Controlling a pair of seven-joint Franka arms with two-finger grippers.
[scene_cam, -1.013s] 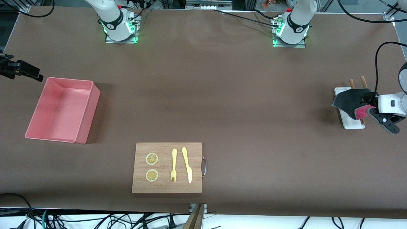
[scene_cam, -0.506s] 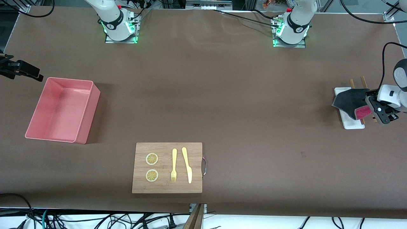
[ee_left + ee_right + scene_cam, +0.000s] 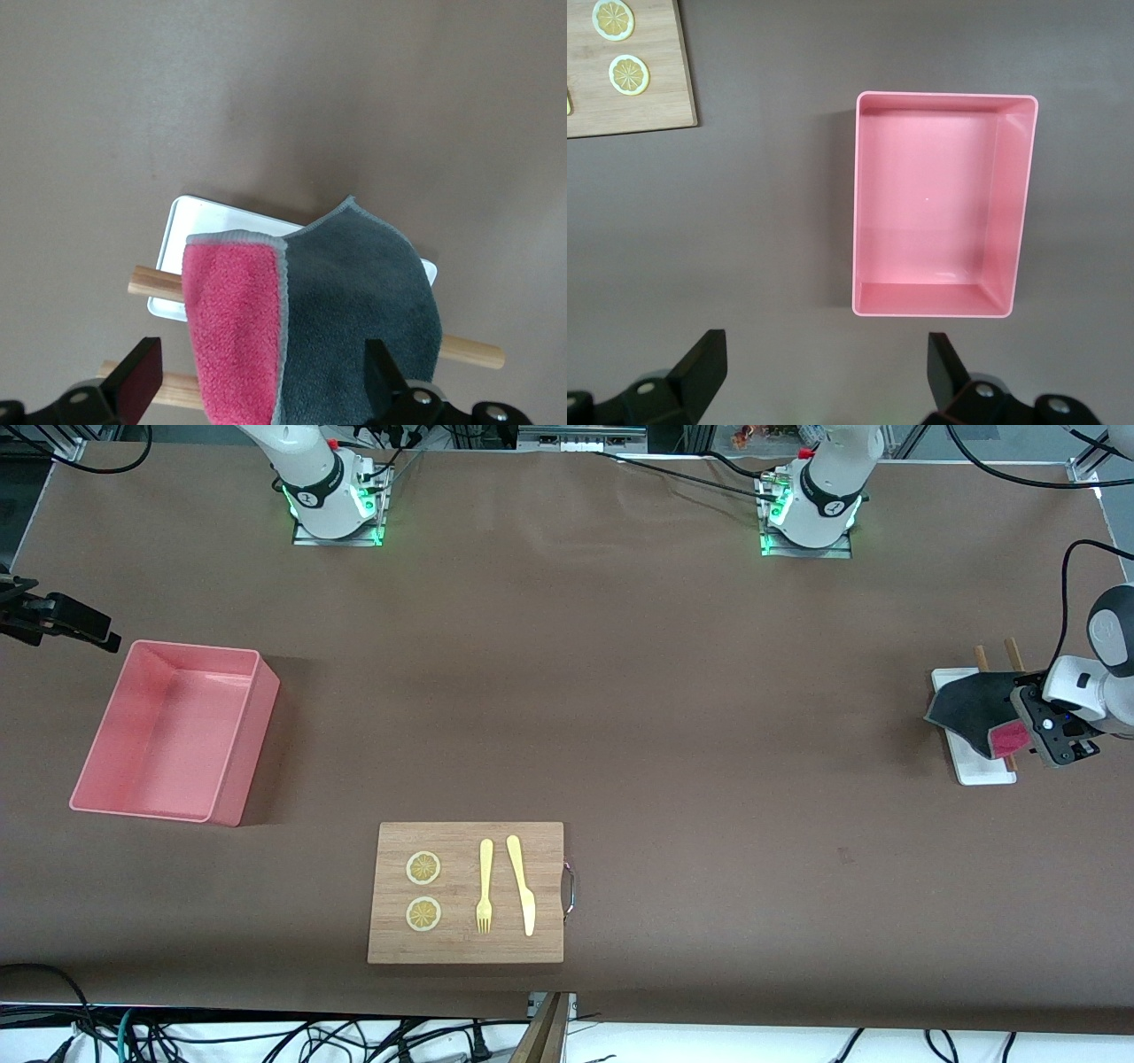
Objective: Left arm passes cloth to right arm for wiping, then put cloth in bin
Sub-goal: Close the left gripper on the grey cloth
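The left gripper point(image 3: 261, 390) hangs over the cloth point(image 3: 345, 310) with its jaws spread wide, one finger point(image 3: 142, 376) either side of it, grasping nothing. The cloth — dark grey, one corner folded to show its pink face — lies draped across two wooden sticks point(image 3: 474, 352) and a narrow white tray point(image 3: 979, 766) at the left arm's end of the desk point(image 3: 620, 691). The right gripper point(image 3: 824, 376) waits in the air at the right arm's end, jaws released and empty, just beside the bin point(image 3: 943, 204) — a pink tub standing on the desk. Nearer the front camera than the bin sits a wooden cutting board point(image 3: 465, 948) carrying two lemon slices point(image 3: 423, 868), a fork point(image 3: 485, 886) and a knife point(image 3: 523, 886).
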